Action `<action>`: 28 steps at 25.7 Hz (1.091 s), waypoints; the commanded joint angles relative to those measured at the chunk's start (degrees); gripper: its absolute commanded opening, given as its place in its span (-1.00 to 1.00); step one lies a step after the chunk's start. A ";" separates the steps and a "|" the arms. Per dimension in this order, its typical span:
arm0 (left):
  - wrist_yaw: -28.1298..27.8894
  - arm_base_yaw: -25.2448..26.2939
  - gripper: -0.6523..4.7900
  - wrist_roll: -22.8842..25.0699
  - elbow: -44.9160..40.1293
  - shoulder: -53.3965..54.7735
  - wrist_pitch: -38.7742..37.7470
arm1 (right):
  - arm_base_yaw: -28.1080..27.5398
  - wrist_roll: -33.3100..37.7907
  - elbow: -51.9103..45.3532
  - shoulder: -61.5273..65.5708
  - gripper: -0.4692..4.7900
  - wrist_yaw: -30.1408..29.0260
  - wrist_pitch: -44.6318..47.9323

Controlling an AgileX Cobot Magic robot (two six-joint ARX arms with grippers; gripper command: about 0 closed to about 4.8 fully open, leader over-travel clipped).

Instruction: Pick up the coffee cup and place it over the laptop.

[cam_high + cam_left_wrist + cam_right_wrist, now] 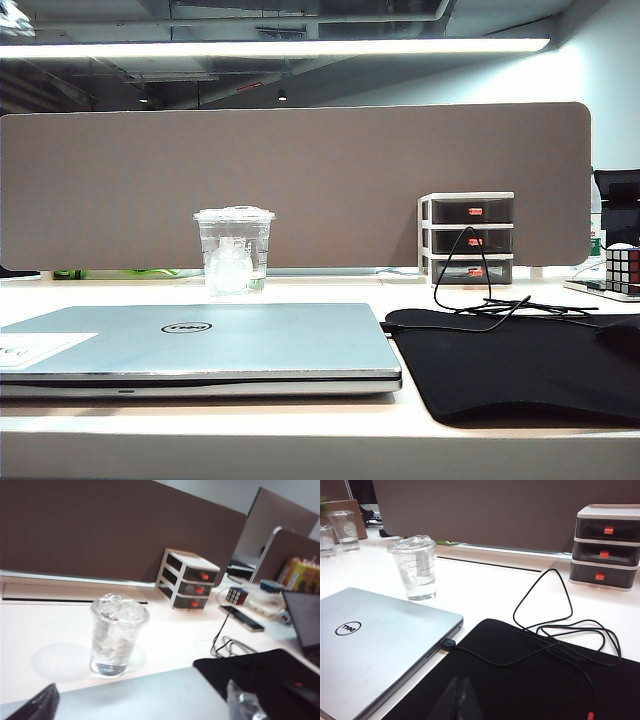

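The coffee cup [234, 250] is a clear lidded plastic cup standing upright on the white desk just behind the laptop [200, 345], which lies closed and silver. Neither gripper shows in the exterior view. In the left wrist view the cup [117, 635] stands beyond the laptop's lid [150, 695]. My left gripper [142, 707] hovers over that lid, open wide, with nothing between its fingers [42, 705]. In the right wrist view the cup [415, 567] and laptop [375, 640] lie off to one side. My right gripper [460, 700] is shut over the black mouse mat [545, 680], holding nothing.
A black mouse mat [520, 370] with a looping black cable [470, 295] lies right of the laptop. A small three-drawer unit [467, 238] stands against the brown partition [300, 180]. A puzzle cube [622, 268] sits far right. More clear cups [342, 525] stand far off.
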 commanded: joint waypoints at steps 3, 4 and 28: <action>10.01 0.15 0.82 6.86 0.61 21.59 17.88 | 0.24 0.20 -0.28 -0.02 -0.84 -0.28 1.20; 10.38 0.15 0.82 7.96 0.90 26.32 23.17 | 0.31 0.20 -0.28 -0.02 -0.84 -0.96 1.20; 16.11 0.22 1.00 20.20 31.08 79.97 33.57 | 3.65 0.15 -0.28 0.00 -0.84 -3.54 0.76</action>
